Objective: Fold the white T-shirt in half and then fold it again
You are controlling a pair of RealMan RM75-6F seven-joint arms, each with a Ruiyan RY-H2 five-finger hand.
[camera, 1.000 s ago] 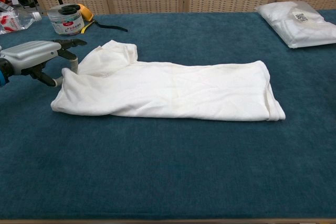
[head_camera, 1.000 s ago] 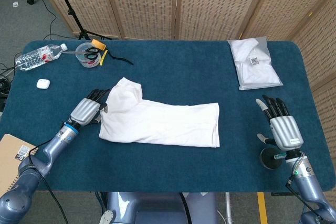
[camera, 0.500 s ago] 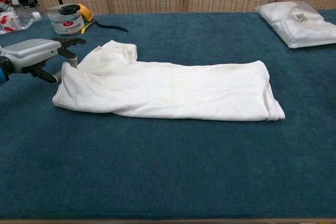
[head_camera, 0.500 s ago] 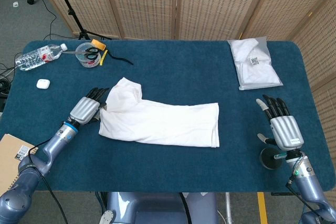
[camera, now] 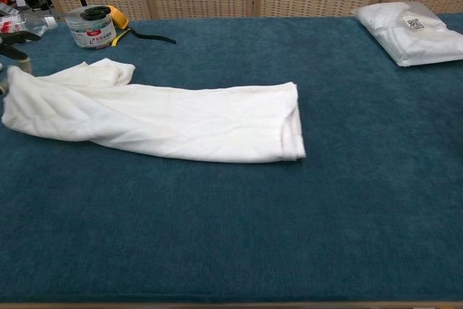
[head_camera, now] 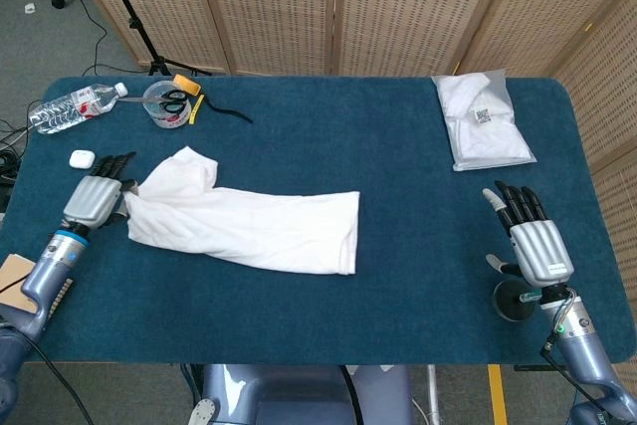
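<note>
My left hand [head_camera: 95, 201] sits at the left end of the blue table [head_camera: 398, 276] and grips the near-left corner of the white T-shirt [head_camera: 249, 226], its dark fingers [head_camera: 114, 164] pointing away from me along the cloth's edge; in the chest view only the fingertips [camera: 18, 36] show at the left border, right above the shirt's bunched end. The T-shirt lies folded once into a long band running from my left hand toward the table's middle, with a loose flap [head_camera: 184, 168] turned up at the left end and a straight hem at the right end. My right hand [head_camera: 528, 236] hovers near the table's right front corner, well apart from the shirt, fingers spread and holding nothing. At the far left stand a water bottle [head_camera: 75, 106], a round tub with scissors [head_camera: 167, 103] and a small white case [head_camera: 82, 158]. A bagged white garment [head_camera: 483, 121] lies at the far right.
</note>
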